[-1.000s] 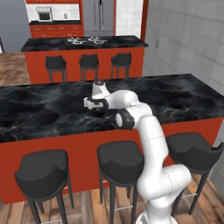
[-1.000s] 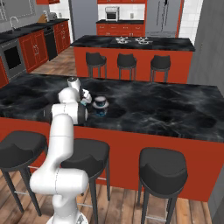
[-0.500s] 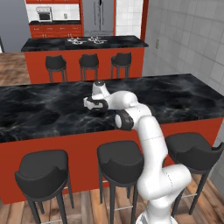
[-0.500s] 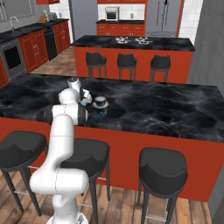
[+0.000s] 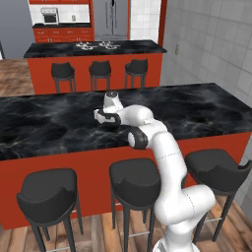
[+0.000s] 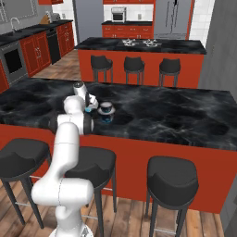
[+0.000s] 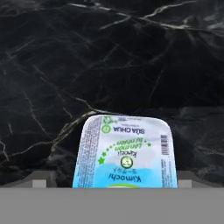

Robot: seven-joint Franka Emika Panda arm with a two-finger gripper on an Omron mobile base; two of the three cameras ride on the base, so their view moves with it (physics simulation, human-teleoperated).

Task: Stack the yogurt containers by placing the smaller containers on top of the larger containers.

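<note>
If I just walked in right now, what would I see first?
Probably the big white robot arm bending over the black marble counter, its hand beside a dark tub. In the hand view, a little light-blue cup with writing on its top sits low between the fingers.

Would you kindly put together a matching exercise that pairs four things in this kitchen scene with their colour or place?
Things:
1. light-blue cup
2. wide dark tub
3. stools
4. counter

Descriptions:
a. stands on the counter beside the arm, pale lid on top
b. black marble with pale veins
c. printed pale top, close up at the bottom of the hand view
d. black seats along the red counter front

Pairs: 1-c, 2-a, 3-d, 4-b
</note>
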